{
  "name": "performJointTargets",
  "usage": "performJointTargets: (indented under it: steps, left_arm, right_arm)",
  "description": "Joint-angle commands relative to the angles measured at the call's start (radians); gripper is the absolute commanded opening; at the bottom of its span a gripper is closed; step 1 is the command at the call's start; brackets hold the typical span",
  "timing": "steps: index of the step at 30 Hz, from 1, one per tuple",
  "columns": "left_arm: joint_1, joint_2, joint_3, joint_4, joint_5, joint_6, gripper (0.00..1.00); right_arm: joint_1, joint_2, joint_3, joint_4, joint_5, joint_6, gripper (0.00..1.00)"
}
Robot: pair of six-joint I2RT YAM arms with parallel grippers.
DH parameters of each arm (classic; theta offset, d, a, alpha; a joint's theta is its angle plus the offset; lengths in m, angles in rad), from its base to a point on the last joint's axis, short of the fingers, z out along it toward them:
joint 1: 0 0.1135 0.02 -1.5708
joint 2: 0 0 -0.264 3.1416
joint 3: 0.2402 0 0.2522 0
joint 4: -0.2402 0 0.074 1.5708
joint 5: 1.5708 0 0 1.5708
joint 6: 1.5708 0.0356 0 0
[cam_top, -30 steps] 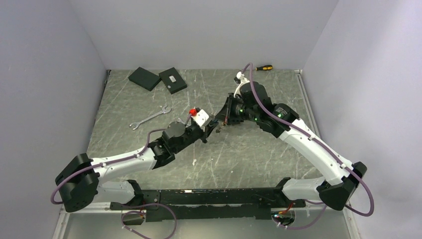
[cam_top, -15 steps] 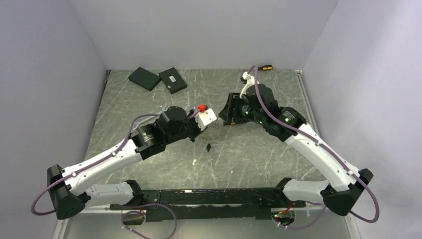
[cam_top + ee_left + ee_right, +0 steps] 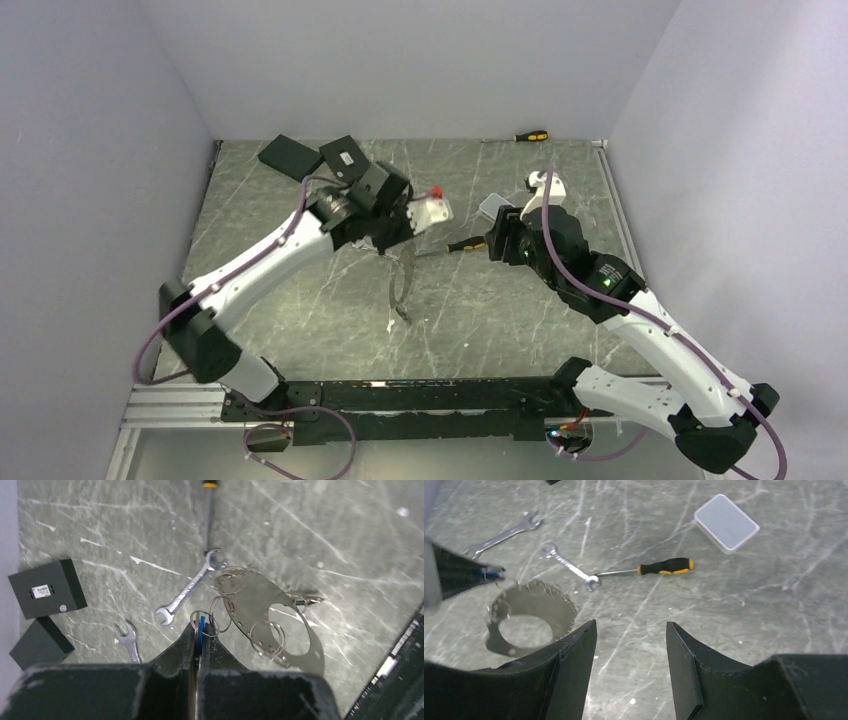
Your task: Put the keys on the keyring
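Lying on the scratched grey table (image 3: 480, 320) are a yellow-and-black screwdriver (image 3: 659, 568), a pale flat box (image 3: 726, 522) beyond it, a black box (image 3: 47, 587) with another black box (image 3: 37, 642) beside it, and a second screwdriver (image 3: 530, 135) near the back wall. The first screwdriver's tip comes right up to one end of the first key (image 3: 569, 569), a slim silver spanner flat on the table. The second key (image 3: 504, 535) lies near it but apart. In the left wrist view its lower part is hidden behind the fingers, and from above the left arm covers both keys. The keyring (image 3: 250, 597) looks like a flat silvery oval plate with an oval cut-out toward one end and several small wire rings threaded along its edge. It hangs from the left gripper (image 3: 198, 630) over the middle of the table, just beside the first key, and neither key is on it. Whether its lower end touches the table cannot be told. The left arm reaches far out from its base, its fingers pressed together on one of the small wire rings next to a blue piece. The right arm is bent at the elbow and points toward the keyring. The right gripper (image 3: 630, 627) is held above the table near the screwdriver's handle, its jaws wide apart with nothing between them.
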Motion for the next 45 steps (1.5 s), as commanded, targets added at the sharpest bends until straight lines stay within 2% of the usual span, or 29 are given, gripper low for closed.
performJointTargets:
  steps: [1,7,10,15,19,22,25,30,33,38,39,40,41,45]
  left_arm:
    - [0.12,0.12,0.175,0.043,0.123,0.018,0.0]
    - [0.121,0.305,0.474,0.026,0.196,0.019,0.0]
    - [0.121,0.325,0.49,0.052,0.151,-0.01,0.0]
    - [0.122,0.232,0.27,0.12,0.066,-0.09,0.0]
    - [0.131,0.144,-0.042,0.233,0.097,-0.272,0.0]
    - [0.13,0.145,-0.193,0.244,0.151,-0.388,0.0]
    - [0.116,0.156,-0.276,0.23,0.216,-0.43,0.0]
    - [0.106,0.129,-0.344,0.18,0.229,-0.409,0.0]
    - [0.106,0.139,-0.349,0.141,0.237,-0.399,0.09]
    - [0.105,0.151,-0.316,0.049,0.3,-0.425,0.4]
    - [0.105,0.137,-0.312,0.038,0.315,-0.423,0.52]
    - [0.106,0.117,-0.31,0.028,0.324,-0.424,0.82]
    - [0.106,0.09,-0.308,0.024,0.323,-0.426,0.97]
    - [0.108,-0.006,-0.272,-0.008,0.238,-0.427,0.99]
  right_arm:
    - [-0.005,-0.046,-0.031,0.047,0.168,0.002,0.57]
    - [-0.006,-0.105,-0.052,0.037,0.279,-0.003,0.6]
    - [-0.006,-0.124,-0.056,0.038,0.306,-0.022,0.61]
    - [-0.006,-0.123,-0.079,0.041,0.3,-0.028,0.61]
    - [-0.006,-0.105,-0.104,0.057,0.265,-0.019,0.61]
    - [-0.007,-0.084,-0.115,0.077,0.227,-0.016,0.61]
    - [-0.007,-0.058,-0.104,0.07,0.214,-0.011,0.61]
    - [-0.007,-0.05,-0.104,0.079,0.203,-0.012,0.61]
    - [-0.007,-0.045,-0.104,0.077,0.196,-0.003,0.61]
    - [-0.007,-0.052,-0.1,0.065,0.199,0.009,0.64]
    - [-0.007,-0.056,-0.1,0.061,0.203,0.008,0.67]
    - [-0.007,-0.06,-0.101,0.06,0.204,0.008,0.68]
    - [-0.007,-0.064,-0.099,0.06,0.205,0.004,0.71]
    - [-0.007,-0.086,-0.101,0.088,0.174,-0.019,0.78]
